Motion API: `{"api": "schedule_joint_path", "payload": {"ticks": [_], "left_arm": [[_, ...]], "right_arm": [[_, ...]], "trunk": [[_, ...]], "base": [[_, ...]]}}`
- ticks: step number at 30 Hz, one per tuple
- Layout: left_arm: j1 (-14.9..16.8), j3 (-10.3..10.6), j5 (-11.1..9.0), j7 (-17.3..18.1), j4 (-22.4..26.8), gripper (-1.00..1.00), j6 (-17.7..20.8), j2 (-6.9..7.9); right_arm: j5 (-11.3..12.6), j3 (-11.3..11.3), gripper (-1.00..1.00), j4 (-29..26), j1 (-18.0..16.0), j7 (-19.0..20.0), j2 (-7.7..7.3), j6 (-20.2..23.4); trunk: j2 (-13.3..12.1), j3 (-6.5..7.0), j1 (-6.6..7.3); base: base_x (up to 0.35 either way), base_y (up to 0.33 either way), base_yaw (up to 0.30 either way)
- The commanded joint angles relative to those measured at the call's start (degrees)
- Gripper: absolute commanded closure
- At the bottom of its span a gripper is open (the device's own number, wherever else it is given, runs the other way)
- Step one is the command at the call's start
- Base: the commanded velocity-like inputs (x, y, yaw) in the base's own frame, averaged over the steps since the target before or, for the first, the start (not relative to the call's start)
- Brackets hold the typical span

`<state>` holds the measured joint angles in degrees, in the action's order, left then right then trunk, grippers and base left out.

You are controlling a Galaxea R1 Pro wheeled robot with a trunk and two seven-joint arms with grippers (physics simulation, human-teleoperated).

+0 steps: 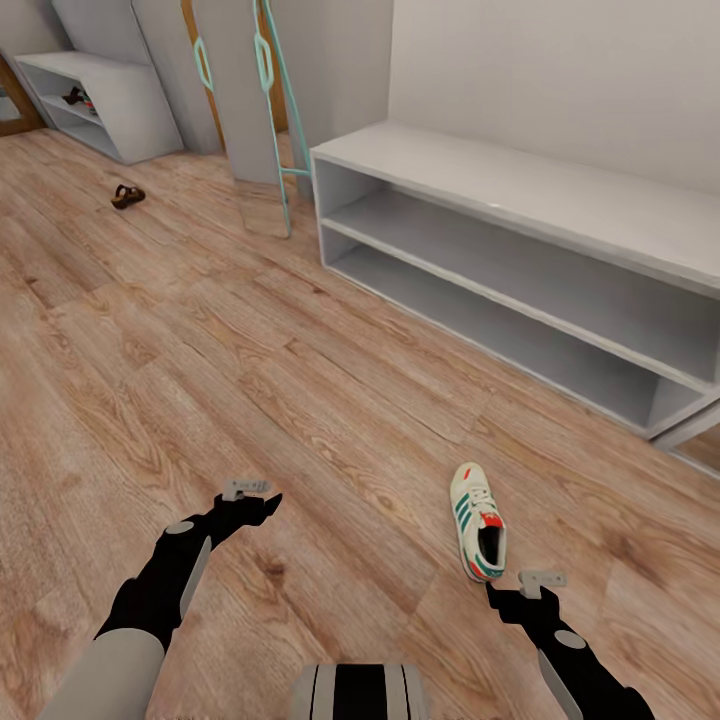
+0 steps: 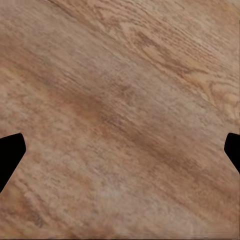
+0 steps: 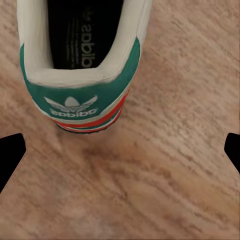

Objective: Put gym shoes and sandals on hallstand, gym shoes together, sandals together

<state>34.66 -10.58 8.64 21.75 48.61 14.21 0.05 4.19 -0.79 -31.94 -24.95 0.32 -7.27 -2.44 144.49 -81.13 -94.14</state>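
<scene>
step: approach 1st gym shoe (image 1: pixel 478 522), lower-right frame on corridor floor (image 1: pixel 300 400) | R gripper (image 1: pixel 541 580) just behind heel, jaws wide, empty | L gripper (image 1: pixel 246 491) wide, empty | sandal (image 1: pixel 127 196) upper left | next: lower R, straddle heel, close

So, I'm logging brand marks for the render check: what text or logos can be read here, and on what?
"adidas" on the insole inside the gym shoe, printed in white, read sideways in the right wrist view.
"adidas" under a trefoil logo on the shoe's green heel tab, also readable there.
In the head view the same shoe is too small for any lettering to be read.
</scene>
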Motion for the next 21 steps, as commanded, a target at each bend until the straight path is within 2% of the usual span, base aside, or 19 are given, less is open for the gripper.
{"api": "schedule_joint_path", "payload": {"ticks": [1,3,7,21], "left_arm": [[0.0,-0.2,0.6,0.5,0.1,-1.00,0.2,-0.04],[0.0,-0.2,0.6,0.5,0.1,-1.00,0.2,-0.01],[0.0,-0.3,0.6,0.5,0.1,-1.00,0.2,0.02],[-0.2,-0.3,0.6,0.5,0.1,-1.00,0.2,0.03]], "right_arm": [[0.4,-0.1,-1.00,0.0,0.0,0.0,-0.03,-0.2],[0.5,-0.1,-1.00,0.0,0.0,0.0,-0.03,-0.2],[0.4,-0.1,-1.00,-0.1,0.0,0.0,0.04,-0.2],[0.4,-0.1,-1.00,-0.1,0.0,-0.1,0.08,-0.2]], "trunk": [[0.0,-0.30,-0.01],[0.1,-0.82,-0.06],[0.1,-0.90,-0.06],[0.1,-0.93,-0.06]], "base": [[0.000,0.000,0.192],[0.000,0.000,0.197],[0.000,0.000,0.089],[0.000,0.000,0.013]]}}
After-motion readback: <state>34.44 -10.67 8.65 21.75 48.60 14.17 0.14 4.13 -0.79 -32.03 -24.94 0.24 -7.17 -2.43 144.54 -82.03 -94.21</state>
